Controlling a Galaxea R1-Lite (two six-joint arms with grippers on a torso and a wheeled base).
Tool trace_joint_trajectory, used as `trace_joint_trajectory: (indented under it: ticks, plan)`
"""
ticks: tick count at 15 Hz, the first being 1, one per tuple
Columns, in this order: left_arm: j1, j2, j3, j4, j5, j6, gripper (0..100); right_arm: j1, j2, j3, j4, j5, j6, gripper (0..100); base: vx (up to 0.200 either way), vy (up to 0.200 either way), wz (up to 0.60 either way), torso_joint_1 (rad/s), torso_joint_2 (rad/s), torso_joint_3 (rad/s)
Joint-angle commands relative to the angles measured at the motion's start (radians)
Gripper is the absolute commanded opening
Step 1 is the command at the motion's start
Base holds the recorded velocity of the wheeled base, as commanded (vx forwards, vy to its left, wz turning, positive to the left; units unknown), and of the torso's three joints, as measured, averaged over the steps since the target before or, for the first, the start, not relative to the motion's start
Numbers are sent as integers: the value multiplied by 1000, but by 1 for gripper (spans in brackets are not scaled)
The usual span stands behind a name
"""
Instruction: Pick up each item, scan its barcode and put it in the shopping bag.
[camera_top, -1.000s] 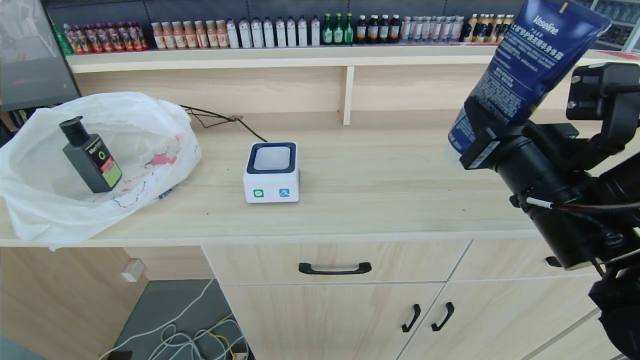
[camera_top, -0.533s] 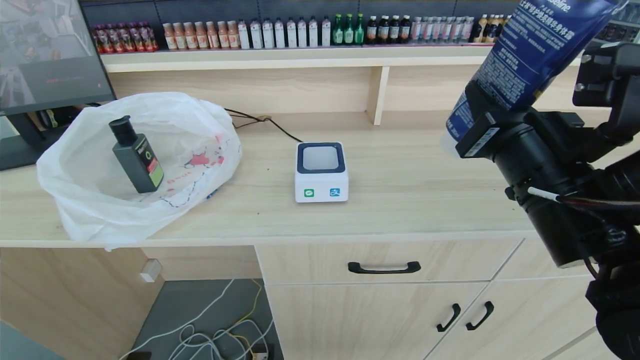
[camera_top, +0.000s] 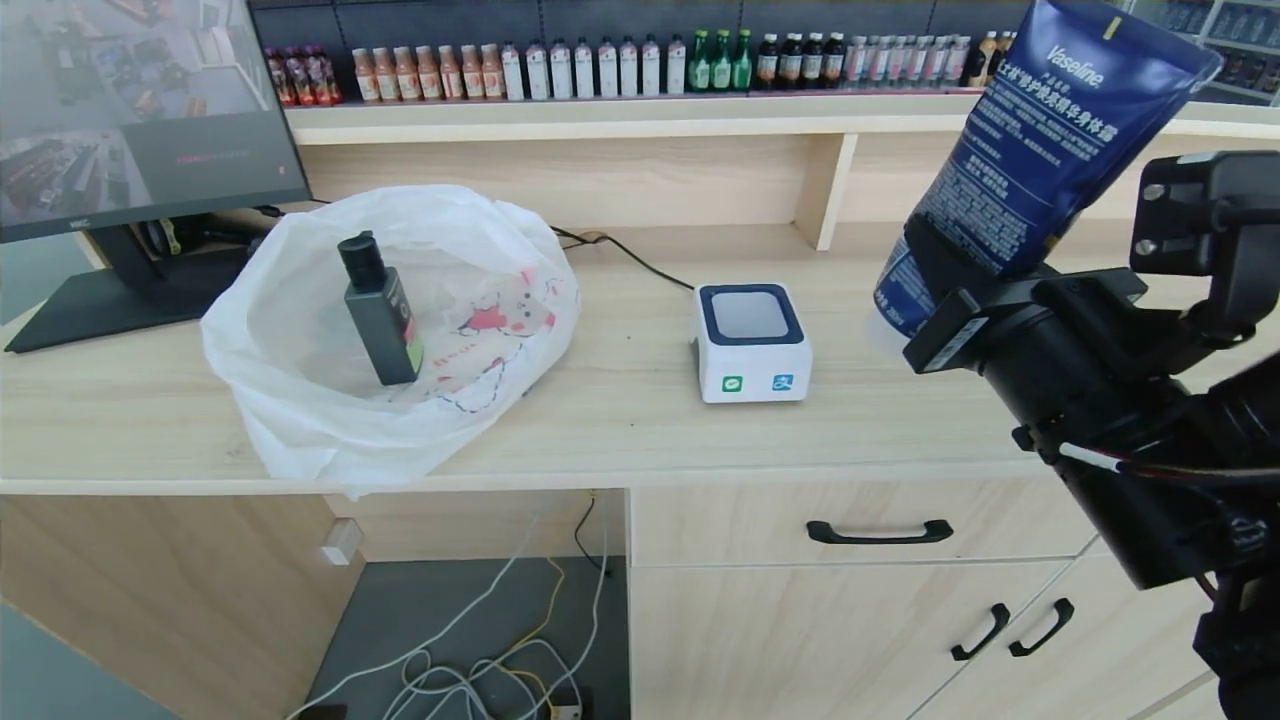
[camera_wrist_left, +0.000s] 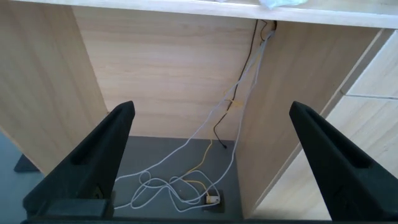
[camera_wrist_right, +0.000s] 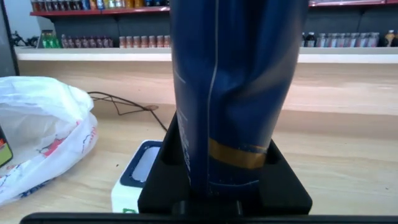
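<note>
My right gripper (camera_top: 932, 285) is shut on the lower end of a tall dark blue tube (camera_top: 1040, 150), held tilted above the counter's right side. In the right wrist view the blue tube (camera_wrist_right: 236, 93) stands between the right gripper (camera_wrist_right: 227, 171) jaws. The white barcode scanner (camera_top: 752, 342) sits mid-counter, left of the tube; the scanner (camera_wrist_right: 137, 180) lies below and beyond the tube. A white shopping bag (camera_top: 300, 410) lies open on the left with a dark green bottle (camera_top: 380, 310) inside. My left gripper (camera_wrist_left: 211, 162) hangs open below the counter edge.
A monitor (camera_top: 130, 100) stands at the far left behind the bag. A raised shelf (camera_top: 620, 110) with bottles runs along the back. A cable (camera_top: 620, 250) leads from the scanner. Loose cables (camera_wrist_left: 186, 186) lie on the floor in the recess under the counter.
The head camera has turned left, so bag, scanner and counter sit farther right in the picture and more of the monitor has come in. The right gripper still holds the blue tube.
</note>
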Motion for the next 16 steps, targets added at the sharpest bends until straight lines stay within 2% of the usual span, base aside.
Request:
trace_joint_trajectory:
  ticks: [1,8,12,16]
  plan:
    - [-1,0,0,0,0,2,100,-3,-23,18,-2,9,0,0,0,0,0,0,0,0]
    - [-1,0,0,0,0,3,100,-4,-44,24,17,12,12,0,0,0,0,0,0,0]
    - [-1,0,0,0,0,3,100,-18,-58,-37,75,9,37,0,0,0,0,0,0,0]
    - [-1,0,0,0,0,3,100,-20,-21,-37,78,12,-68,0,0,0,0,0,0,0]
